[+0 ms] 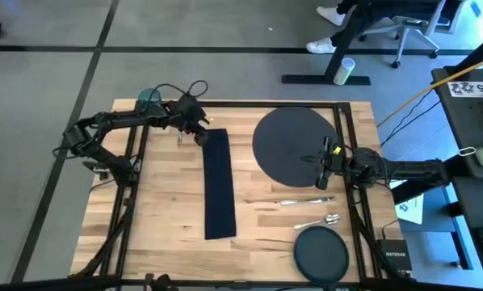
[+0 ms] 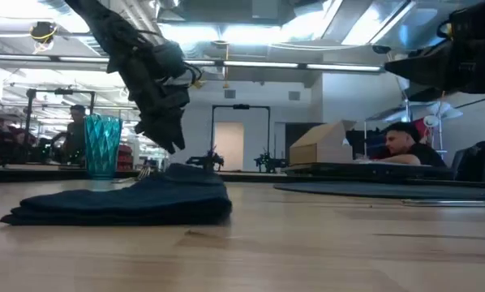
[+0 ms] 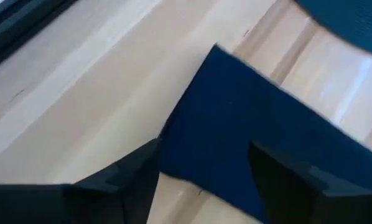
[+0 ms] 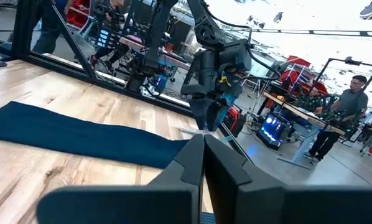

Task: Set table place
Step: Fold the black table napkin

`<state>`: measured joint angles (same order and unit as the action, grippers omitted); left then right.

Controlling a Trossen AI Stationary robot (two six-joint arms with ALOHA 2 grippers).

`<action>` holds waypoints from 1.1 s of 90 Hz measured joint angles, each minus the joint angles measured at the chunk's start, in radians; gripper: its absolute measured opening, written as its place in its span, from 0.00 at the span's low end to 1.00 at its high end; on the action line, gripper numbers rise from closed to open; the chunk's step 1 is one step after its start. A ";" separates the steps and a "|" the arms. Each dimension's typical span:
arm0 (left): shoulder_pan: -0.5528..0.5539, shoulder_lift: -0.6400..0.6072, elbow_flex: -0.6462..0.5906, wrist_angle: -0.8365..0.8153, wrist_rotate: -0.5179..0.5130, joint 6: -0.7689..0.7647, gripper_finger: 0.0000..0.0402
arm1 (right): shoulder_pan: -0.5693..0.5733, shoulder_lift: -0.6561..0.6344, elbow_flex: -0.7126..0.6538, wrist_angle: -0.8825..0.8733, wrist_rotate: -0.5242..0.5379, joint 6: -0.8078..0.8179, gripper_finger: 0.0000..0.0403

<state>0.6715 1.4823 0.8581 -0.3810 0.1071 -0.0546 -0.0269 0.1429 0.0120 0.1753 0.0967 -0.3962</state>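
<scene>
Napkin (image 1: 218,184) lying flat as a long strip mid-table (image 1: 169,218), running from near the far edge toward the near edge. Left gripper (image 1: 199,133) hanging just over the napkin's far end, fingers spread apart, nothing held. Right gripper (image 1: 320,160) parked over the charger (image 1: 290,144) by the right rail, fingers pressed together, empty. Charger sitting toward the far right corner, small plate (image 1: 321,253) at the near right corner, knife (image 1: 306,200) and spoon (image 1: 318,220) between them, cup (image 1: 149,97) at the far left corner.

Probably about to grab the napkin end. To do it well: come straight down with fingers straddling the edge, pinch all the folded layers and not just the top one, lift low and drag slowly so the strip doesn't unfold or bunch. Worth keeping clear of the charger rim.
</scene>
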 joint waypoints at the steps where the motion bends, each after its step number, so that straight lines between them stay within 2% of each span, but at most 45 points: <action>1: 0.001 0.001 0.000 -0.001 0.000 0.001 0.57 | 0.000 0.000 0.000 0.000 0.000 0.002 0.00; 17: 0.012 0.020 0.000 -0.021 0.001 0.001 0.57 | 0.000 0.026 0.001 0.028 0.037 0.131 0.03; 31: 0.010 0.051 0.000 -0.038 0.002 -0.048 0.55 | 0.000 0.119 0.036 0.059 0.102 0.184 0.09; 53: 0.037 0.061 0.000 -0.082 -0.001 -0.114 0.42 | 0.000 0.372 0.183 0.050 0.203 0.129 0.09; 67: 0.061 0.061 0.000 -0.148 -0.086 -0.099 0.35 | 0.000 0.519 0.273 0.001 0.280 0.080 0.05; 77: 0.070 0.065 0.000 -0.135 -0.125 -0.080 0.29 | -0.002 0.607 0.309 -0.011 0.322 0.053 0.01; 87: 0.060 0.100 0.000 -0.088 -0.122 -0.067 0.22 | -0.034 0.676 0.336 -0.011 0.325 0.052 0.01; 99: 0.039 0.173 0.000 -0.022 -0.095 -0.068 0.14 | -0.093 0.751 0.359 -0.011 0.256 0.053 0.00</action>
<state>0.7107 1.6557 0.8581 -0.4031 0.0116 -0.1223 -0.1199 0.8940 0.3713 0.1644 0.3529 -0.3428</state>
